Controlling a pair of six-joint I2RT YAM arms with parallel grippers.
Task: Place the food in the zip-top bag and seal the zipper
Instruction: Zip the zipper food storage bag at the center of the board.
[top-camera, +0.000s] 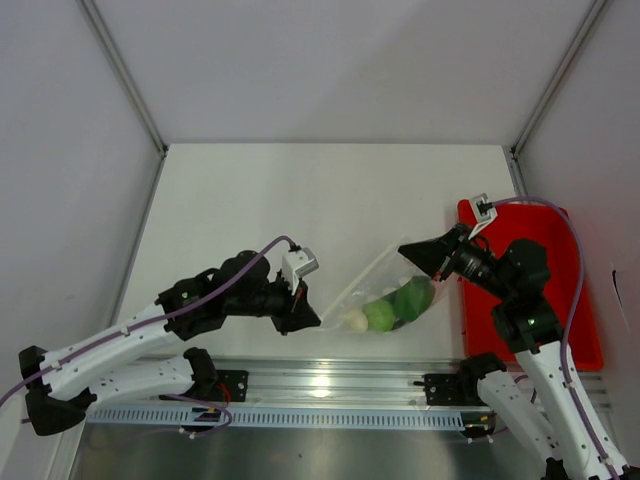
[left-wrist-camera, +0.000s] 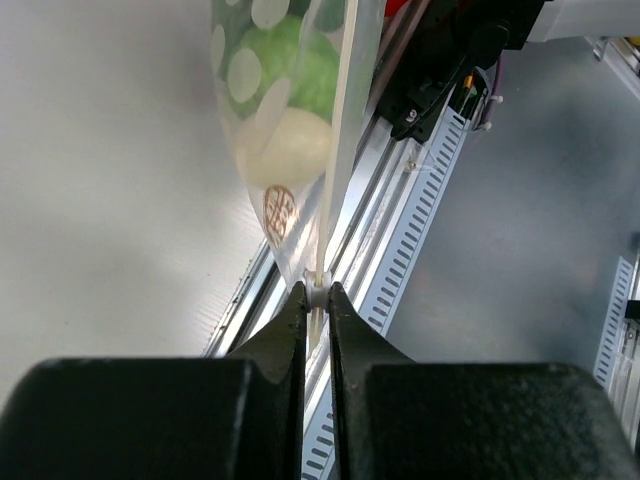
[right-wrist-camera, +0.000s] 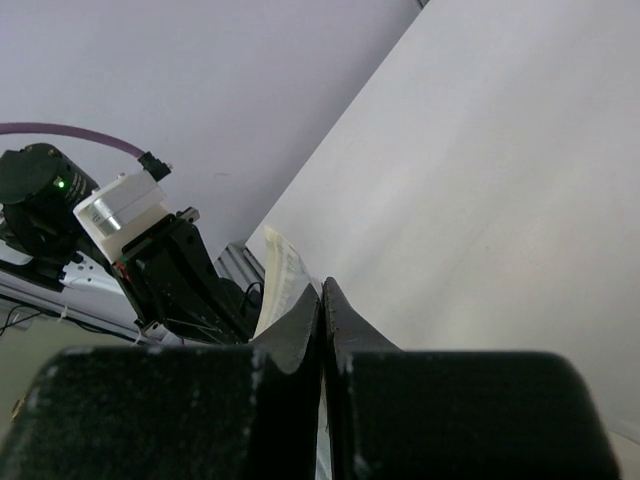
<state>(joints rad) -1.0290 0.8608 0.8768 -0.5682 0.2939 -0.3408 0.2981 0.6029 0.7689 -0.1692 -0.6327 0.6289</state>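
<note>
I hold the zip-top bag (top-camera: 372, 282) slung between both arms above the near edge of the bench (top-camera: 300, 200), right of its middle and just beside the red tray (top-camera: 572, 335) that lies along the right edge. The left gripper (left-wrist-camera: 318, 298) has its fingers drawn to a narrow slit, pinched on the zipper (left-wrist-camera: 342, 150), which runs away from the fingertips as a thin pale strip. The right gripper (right-wrist-camera: 321, 300) has its fingers pressed together on the bag's far upper edge, where a sliver of film shows beside the tips. I judge that this two-point hold pulls the mouth edge into a straight line so the closure can be pressed together along its length, and lets the load hang below the strip, clear of it. Inside the bag, the whitish ball (left-wrist-camera: 290, 145) sits lowest, toward the left gripper, the bright green round piece (left-wrist-camera: 300, 65) touches it, and the darker green long piece (top-camera: 412, 297) lies toward the right gripper. I cannot make out the purple piece. No food shows on the bench, so I judge loading done and sealing in hand. Risk: the glossy film may slip from either pinch
</note>
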